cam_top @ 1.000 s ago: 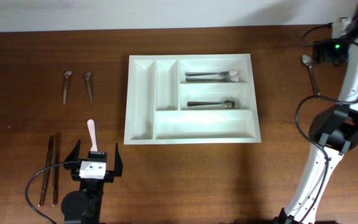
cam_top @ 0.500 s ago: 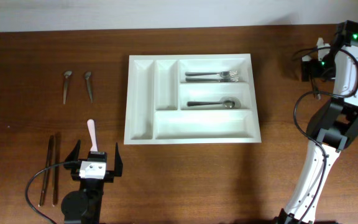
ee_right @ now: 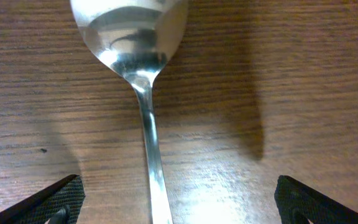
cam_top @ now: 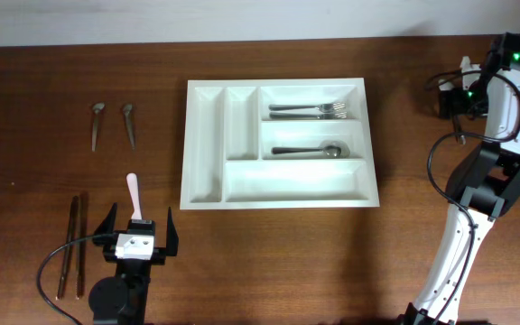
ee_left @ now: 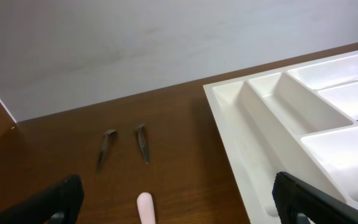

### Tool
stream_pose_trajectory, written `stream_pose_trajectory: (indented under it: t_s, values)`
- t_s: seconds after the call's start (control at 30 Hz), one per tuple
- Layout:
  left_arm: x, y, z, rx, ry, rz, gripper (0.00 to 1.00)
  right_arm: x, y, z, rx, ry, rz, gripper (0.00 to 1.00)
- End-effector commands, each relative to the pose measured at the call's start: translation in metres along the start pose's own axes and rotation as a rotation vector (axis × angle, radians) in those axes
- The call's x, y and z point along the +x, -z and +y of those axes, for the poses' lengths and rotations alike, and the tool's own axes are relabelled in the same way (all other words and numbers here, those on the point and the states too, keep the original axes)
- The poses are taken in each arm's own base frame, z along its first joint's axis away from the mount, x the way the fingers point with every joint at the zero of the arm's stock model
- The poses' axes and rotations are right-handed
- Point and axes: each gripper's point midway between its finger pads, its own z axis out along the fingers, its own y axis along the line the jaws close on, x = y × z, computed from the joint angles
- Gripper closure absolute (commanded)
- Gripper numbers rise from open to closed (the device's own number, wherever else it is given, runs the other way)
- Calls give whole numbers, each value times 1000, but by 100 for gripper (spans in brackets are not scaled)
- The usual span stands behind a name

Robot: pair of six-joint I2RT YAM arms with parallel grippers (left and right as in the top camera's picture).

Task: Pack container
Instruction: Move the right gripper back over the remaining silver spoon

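Left hand (cam_top: 140, 221), right hand (ee_right: 179, 200): jaws wide

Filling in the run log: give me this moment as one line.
left gripper: open, empty | right gripper: open, above loose spoon on table | tray: forks and one spoon inside

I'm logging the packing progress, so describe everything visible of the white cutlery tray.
The container is a white, plastic-looking rectangular tray lying flat near the middle of the brown wooden table. It has a raised rim and five compartments: two narrow upright ones on the left and three long horizontal ones on the right. The top one holds forks, the middle one a spoon. The bottom one and both narrow ones are empty. Nothing else touches it.
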Motion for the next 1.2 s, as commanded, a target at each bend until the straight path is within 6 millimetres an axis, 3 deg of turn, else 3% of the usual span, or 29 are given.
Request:
stream_pose_trajectory:
  t_s: [0.0,0.17,0.47,0.63,0.83,0.93,1.13,1.17]
  values:
    - [2,0,2,-13,-1,-1,1,6,-20,10,-36,20,28,1]
    - [2,0,2,-13,-1,-1,1,6,-29,24,-110,17,20,1]
    - [2,0,2,-13,-1,-1,1,8,-32,24,-113,-7,28,1]
    - [2,0,2,-13,-1,-1,1,7,-32,24,-111,-6,23,25]
    - [2,0,2,-13,-1,-1,1,8,-32,22,-111,-11,24,27]
    - [2,0,2,-13,-1,-1,1,10,-32,21,-113,-14,31,45]
    - [2,0,2,-13,-1,-1,1,15,-32,16,-116,-26,41,49]
    - [2,0,2,-13,-1,-1,1,15,-32,16,-115,-30,41,55]
